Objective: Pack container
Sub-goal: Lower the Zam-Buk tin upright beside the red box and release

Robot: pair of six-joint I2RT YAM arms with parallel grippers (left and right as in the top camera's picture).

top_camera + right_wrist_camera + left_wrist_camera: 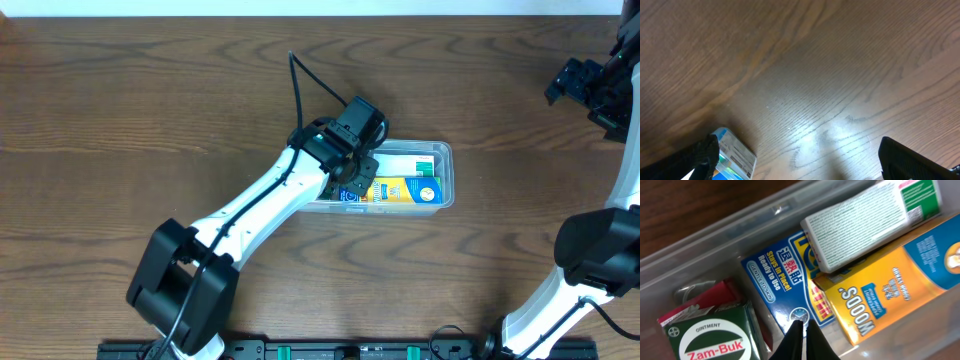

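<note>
Overhead view: container (445,168), a clear plastic tub with rounded corners and a rim, on the wooden table (150,80), just right of centre. Long axis running left to right, parallel to the table's near edge; short ends facing the two arms; open side up.

Left gripper (355,182) reaching down into the tub's left half, hiding that end from above. Left wrist view: left gripper (799,330) with fingers pressed together to a thin point, nothing visible between them, tips over the blue box (775,277).

Contents, left wrist view: green Zam-Buk ointment box (715,337) standing against one long wall, a red item partly hidden behind it; blue box lying flat on the floor of the tub; yellow-orange Woods' box (890,290) flat just beside the blue one, long side parallel to the tub's long axis; white box (865,220) with fine print, lying alongside the Woods' box, one end over the blue one.

Right gripper (580,85) well apart from the tub, at the far right corner. Right wrist view: right gripper (797,160) spread wide over bare wood, holding nothing; small blue-and-white box (735,157) in the tub, well clear of the fingers.
</note>
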